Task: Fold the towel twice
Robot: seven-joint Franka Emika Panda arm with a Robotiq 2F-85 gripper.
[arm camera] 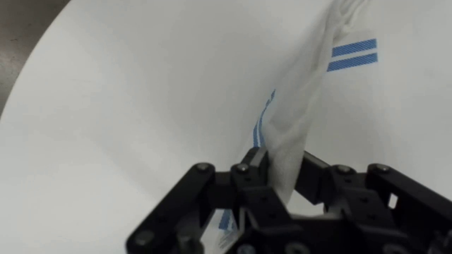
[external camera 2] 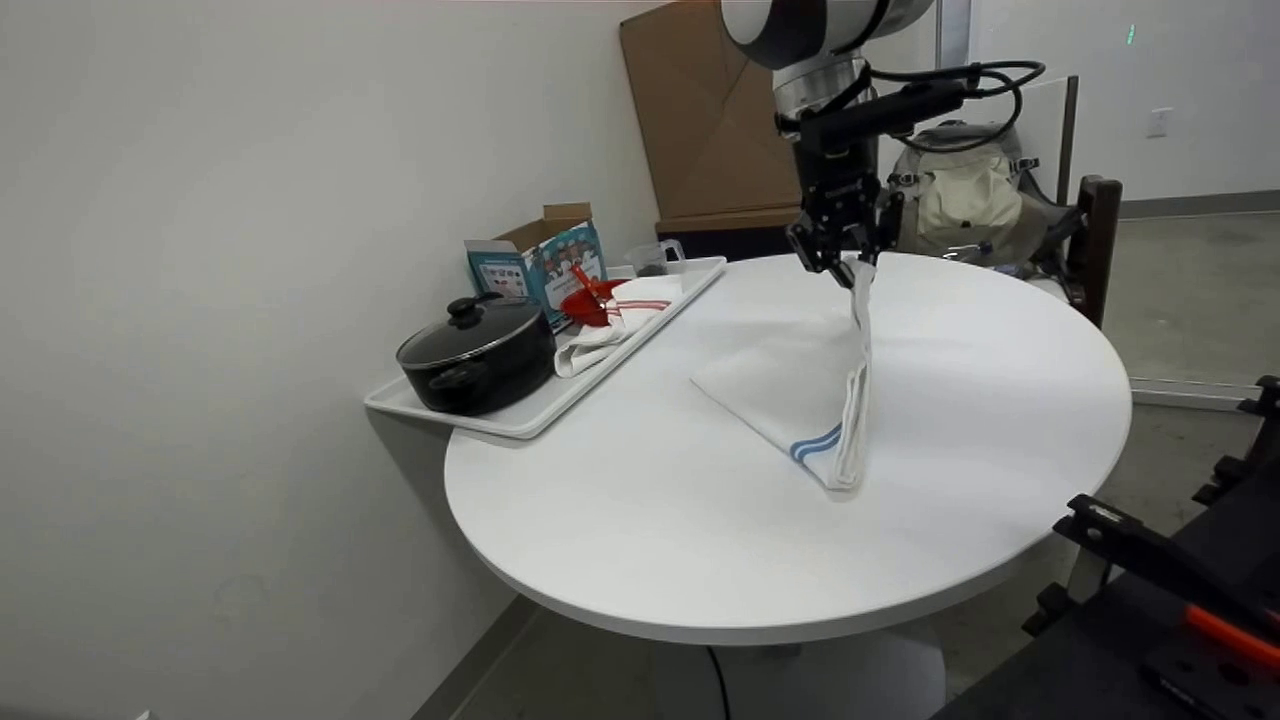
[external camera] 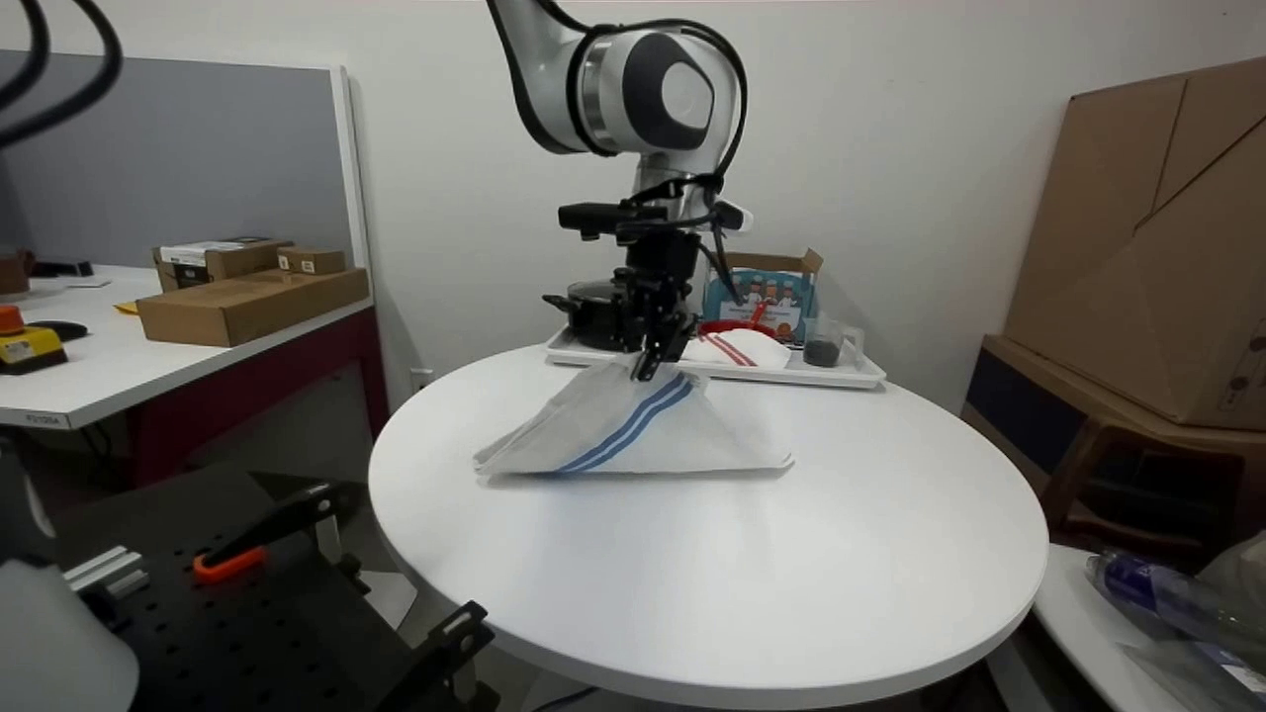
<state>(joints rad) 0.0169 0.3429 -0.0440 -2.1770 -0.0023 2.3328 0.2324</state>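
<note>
Since my gripper [arm camera: 284,163] is pinching the towel [external camera: 643,425] by its raised top, lower part resting on the tabletop [external camera: 771,583] well inside the edge, I should lay it over slowly, layers aligned.

Plain off-white wall [external camera: 890,148] near round white table [external camera: 791,574], soft sheen on top. White-topped, dark-red-framed desk [external camera: 99,381] to one side, grey white-edged panel [external camera: 198,148] along its back. Smooth grey floor [external camera 2: 1200,290] beyond table.
</note>
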